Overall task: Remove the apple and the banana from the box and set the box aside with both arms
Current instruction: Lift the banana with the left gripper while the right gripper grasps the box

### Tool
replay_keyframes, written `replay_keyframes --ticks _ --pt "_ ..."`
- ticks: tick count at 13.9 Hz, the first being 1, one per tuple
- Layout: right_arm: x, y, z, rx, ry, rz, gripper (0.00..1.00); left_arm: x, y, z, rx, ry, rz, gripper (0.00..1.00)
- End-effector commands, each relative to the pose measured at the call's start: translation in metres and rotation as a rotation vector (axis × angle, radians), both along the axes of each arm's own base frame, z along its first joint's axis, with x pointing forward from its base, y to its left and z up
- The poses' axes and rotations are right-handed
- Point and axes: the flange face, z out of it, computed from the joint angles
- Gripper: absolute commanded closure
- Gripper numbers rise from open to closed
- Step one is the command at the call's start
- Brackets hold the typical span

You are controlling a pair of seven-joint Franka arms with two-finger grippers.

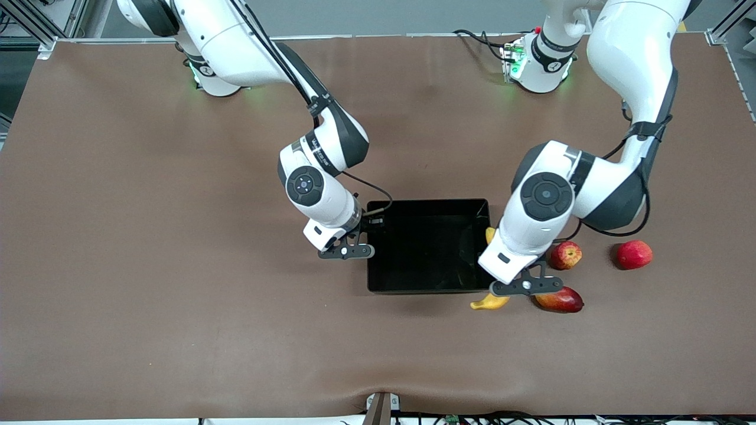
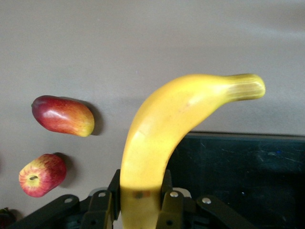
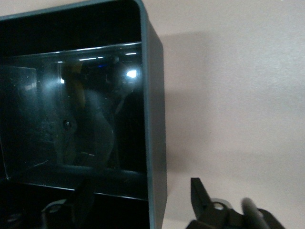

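My left gripper [image 1: 525, 287] is shut on the yellow banana [image 2: 162, 129], its fingers [image 2: 100, 202] pressing both sides near its middle. The banana [image 1: 489, 303] is held up in the air, over the black box's wall toward the left arm's end. It does not touch the table. The red-and-yellow apple [image 1: 566, 255] [image 2: 42, 174] sits on the table beside that gripper. My right gripper [image 1: 346, 251] [image 3: 143, 191] is open astride the box wall [image 3: 155, 143] at the right arm's end, one finger inside and one finger [image 3: 202, 198] outside, gaps on both sides.
An oblong red-yellow mango [image 1: 559, 300] [image 2: 63, 115] lies beside the banana's end nearest the front camera. A plain red round fruit [image 1: 634, 254] sits past the apple toward the left arm's end. The brown table [image 1: 177, 265] stretches wide toward the right arm's end.
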Motion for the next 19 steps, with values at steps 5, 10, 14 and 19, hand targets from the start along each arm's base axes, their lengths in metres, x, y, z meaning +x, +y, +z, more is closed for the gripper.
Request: replay_keyframes --ticks 5,10,14,19 --pt "0.0 0.01 -0.007 -0.01 -0.018 0.016 0.89 -0.001 0.022 0.008 -0.024 0.035 0.009 1.0" --pt "0.007 0.001 0.008 0.005 -0.021 0.012 1.0 0.002 0.029 0.002 -0.037 0.051 0.016 1.0" --pt "0.037 -0.047 0.06 -0.02 0.106 0.001 1.0 0.008 0.064 -0.008 -0.025 0.078 -0.028 1.0" --pt "0.07 -0.139 0.144 -0.001 0.143 -0.083 1.0 0.014 0.132 -0.03 -0.004 0.139 -0.093 1.0"
